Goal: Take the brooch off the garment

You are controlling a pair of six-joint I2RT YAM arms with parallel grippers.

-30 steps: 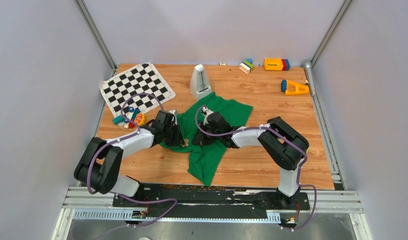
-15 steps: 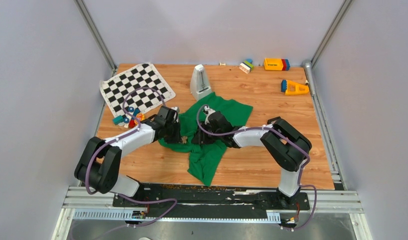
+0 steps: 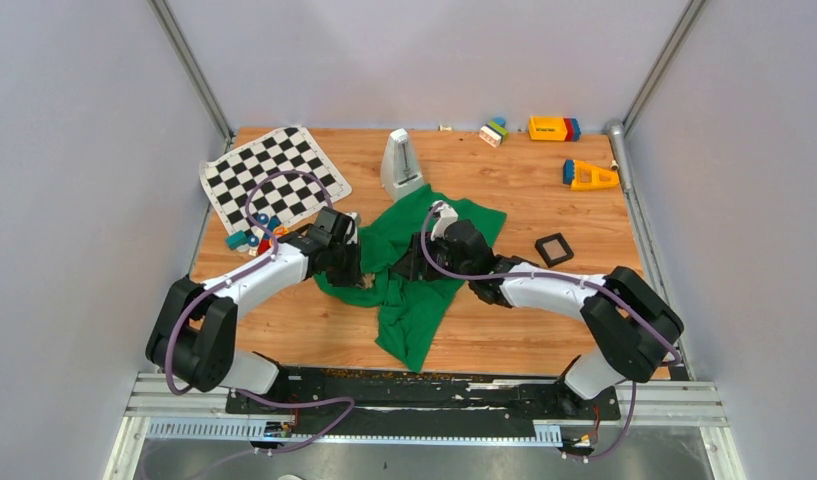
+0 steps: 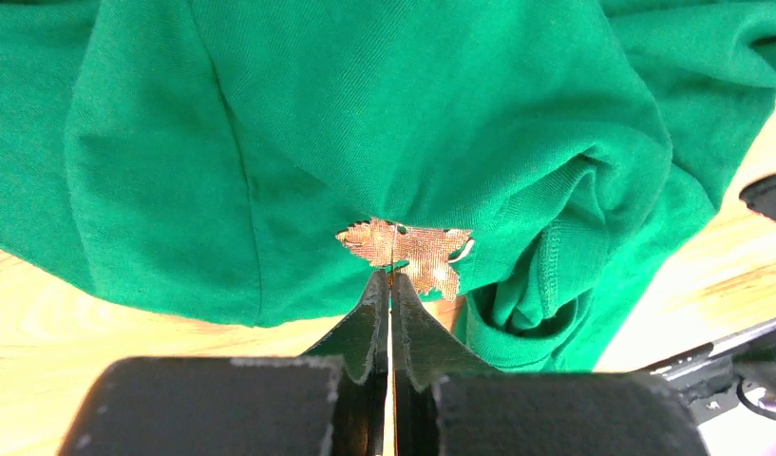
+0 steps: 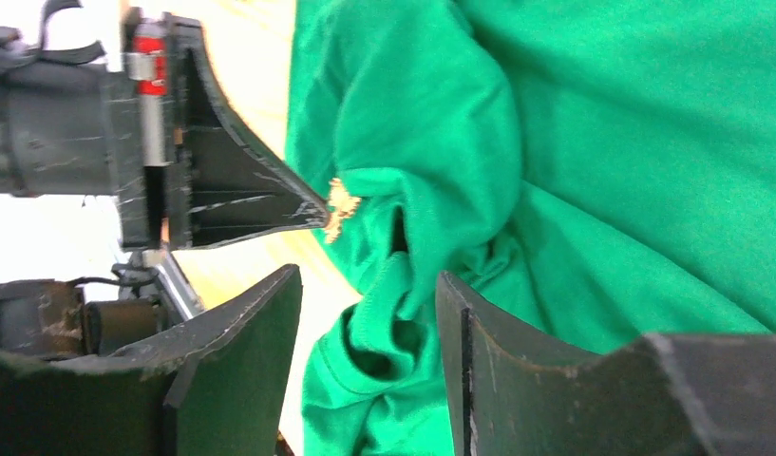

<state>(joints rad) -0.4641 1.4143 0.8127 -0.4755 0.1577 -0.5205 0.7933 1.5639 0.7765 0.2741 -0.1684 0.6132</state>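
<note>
Right gripper [image 5: 367, 277] backed off, jaws parted; left gripper [image 4: 390, 277] pinched leaf brooch [image 4: 407, 249] at its tips. Unheld garment [image 4: 270, 114] could lift with the pull.

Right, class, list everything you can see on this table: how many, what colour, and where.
garment: one, green, crumpled mid-table
brooch: one, coppery orange, on the garment's edge
chequered mat: one, black-and-white, far left
pyramid-shaped case: one, grey-white, behind the garment
square frame: one, black, right of the garment
toy blocks: three, mixed colours, far right
small toys: cluster, mixed colours, by the mat
table: one, wood
left gripper: black, shut on the brooch
right gripper: black, open, astride a garment fold
</note>
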